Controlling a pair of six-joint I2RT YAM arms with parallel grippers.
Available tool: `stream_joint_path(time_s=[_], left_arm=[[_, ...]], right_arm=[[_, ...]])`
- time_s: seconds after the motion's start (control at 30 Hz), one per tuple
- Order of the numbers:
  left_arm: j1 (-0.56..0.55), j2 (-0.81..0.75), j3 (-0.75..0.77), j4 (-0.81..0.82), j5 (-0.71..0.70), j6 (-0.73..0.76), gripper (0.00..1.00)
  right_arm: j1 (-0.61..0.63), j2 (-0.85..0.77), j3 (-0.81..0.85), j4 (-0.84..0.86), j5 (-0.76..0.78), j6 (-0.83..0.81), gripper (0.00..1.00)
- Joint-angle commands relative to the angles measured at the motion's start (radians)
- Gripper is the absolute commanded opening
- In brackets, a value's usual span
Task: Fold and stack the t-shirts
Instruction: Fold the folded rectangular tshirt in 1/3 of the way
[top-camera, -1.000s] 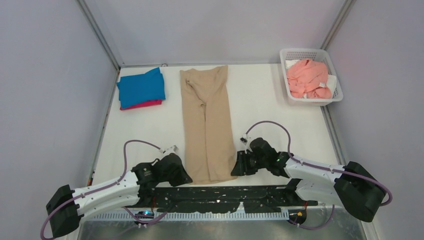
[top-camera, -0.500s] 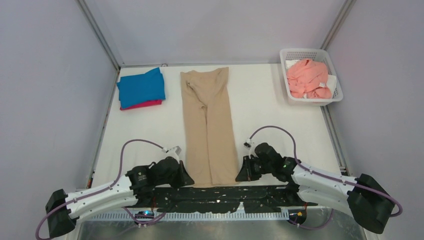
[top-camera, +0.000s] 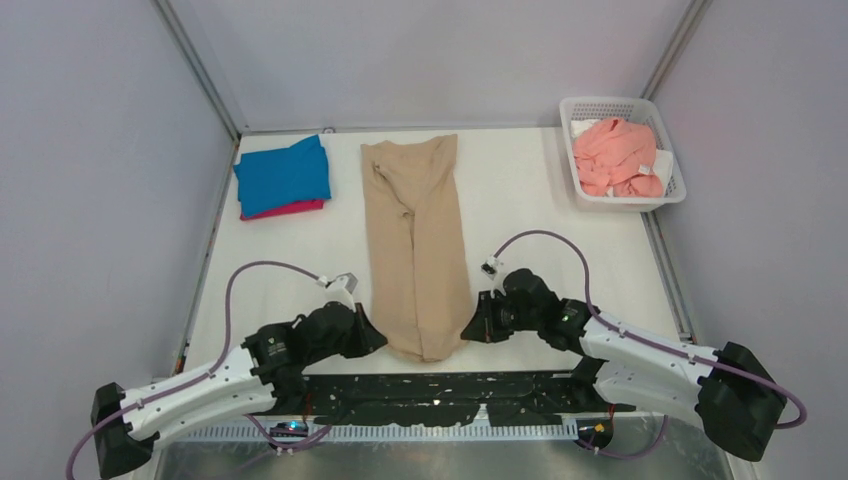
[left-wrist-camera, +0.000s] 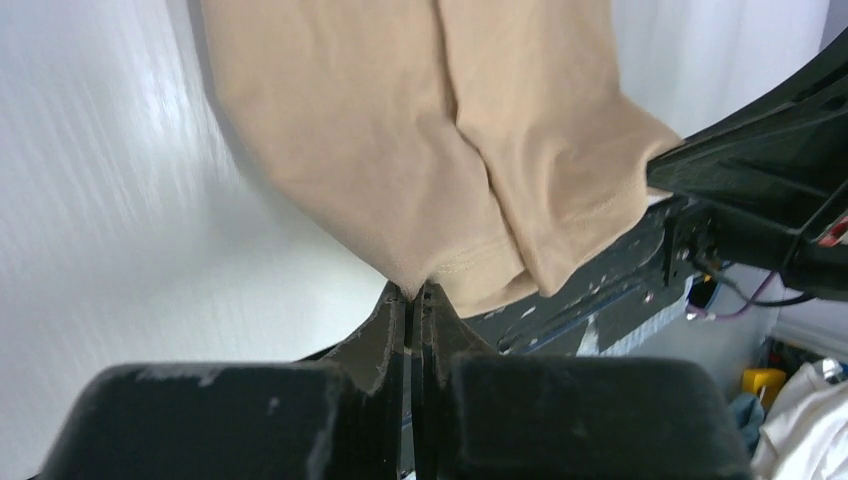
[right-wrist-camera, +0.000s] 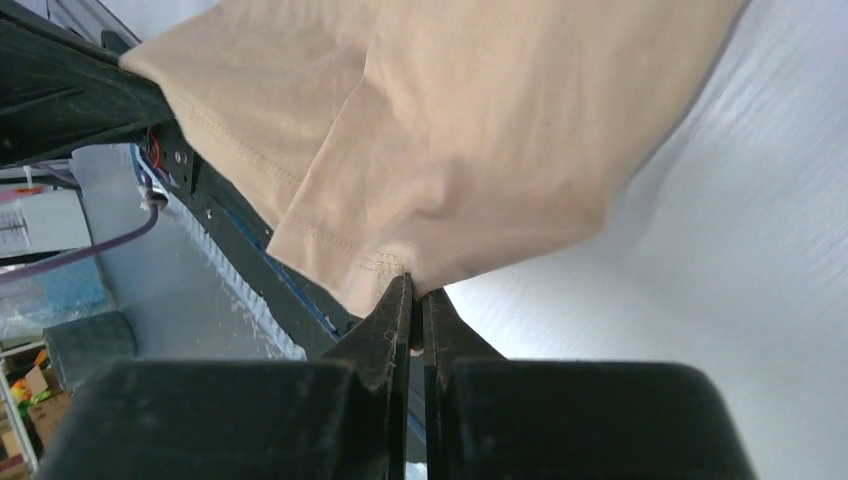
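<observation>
The tan-beige t-shirt (top-camera: 415, 240) lies as a long narrow strip down the middle of the table, sides folded in. My left gripper (top-camera: 378, 340) is shut on its near left hem corner (left-wrist-camera: 420, 280). My right gripper (top-camera: 466, 332) is shut on its near right hem corner (right-wrist-camera: 400, 265). Both corners are lifted off the table and the near hem sags between them. The bright blue t-shirt (top-camera: 283, 174) lies folded on top of the magenta-red t-shirt (top-camera: 290, 209) at the far left. The salmon pink t-shirt (top-camera: 616, 155) is crumpled in the white basket (top-camera: 626, 201).
The white mesh basket stands at the far right corner, with some white cloth (top-camera: 662, 163) under the pink shirt. The black mounting plate (top-camera: 440, 390) runs along the near edge between the arm bases. Grey walls close in the table on three sides.
Both grippers have closed on the near hem corners and lifted them, moving slightly away from the near edge; the shirt's near end has narrowed and sags between them.
</observation>
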Motion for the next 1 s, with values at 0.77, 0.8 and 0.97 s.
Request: stream_joint_path(time_s=[0.77,0.8,0.97], left_arm=[[0.512,0.46,0.348,0.148,0.158,0.379,0.0],[0.524,0.481,0.36,0.153,0.157,0.381,0.0],[0.572,0.596,0.442,0.181,0.218,0.409,0.0]], right_arm=[[-0.262,0.326,0.36,0.141,0.015,-0.085,0.05],[-0.269,0.349,0.374,0.141,0.015,-0.093,0.05],[-0.297,0.442,0.489,0.141,0.017,-0.122,0.06]])
